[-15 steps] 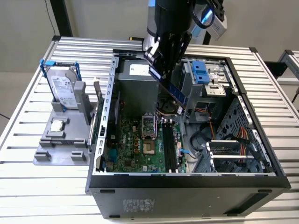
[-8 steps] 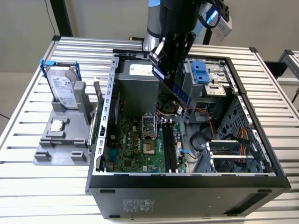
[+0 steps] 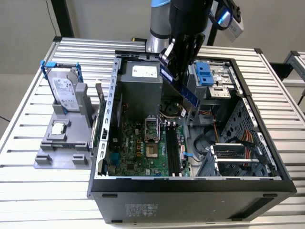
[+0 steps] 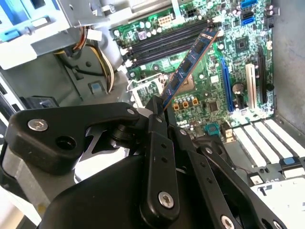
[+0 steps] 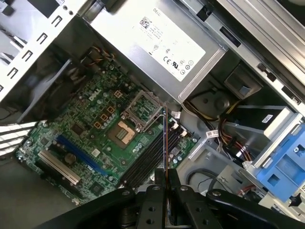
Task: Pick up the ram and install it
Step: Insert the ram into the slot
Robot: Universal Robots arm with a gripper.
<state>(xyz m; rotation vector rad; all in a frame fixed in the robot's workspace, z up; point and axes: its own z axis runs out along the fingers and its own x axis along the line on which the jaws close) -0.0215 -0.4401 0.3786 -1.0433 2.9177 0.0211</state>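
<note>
My gripper hangs over the open computer case, shut on the ram. The ram is a long dark blue stick, tilted so its free end points down toward the motherboard. In the second wrist view the ram reaches out from the fingertips above the black memory slots. In the first wrist view the ram shows edge-on, rising from the gripper over the memory slots. In the exterior view the slots lie below and in front of the stick, which is clear of them.
A silver power supply stands inside the case beside the ram. A blue drive bracket and cables fill the exterior view's right of the case. On a grey stand outside sit a hard drive and a processor chip.
</note>
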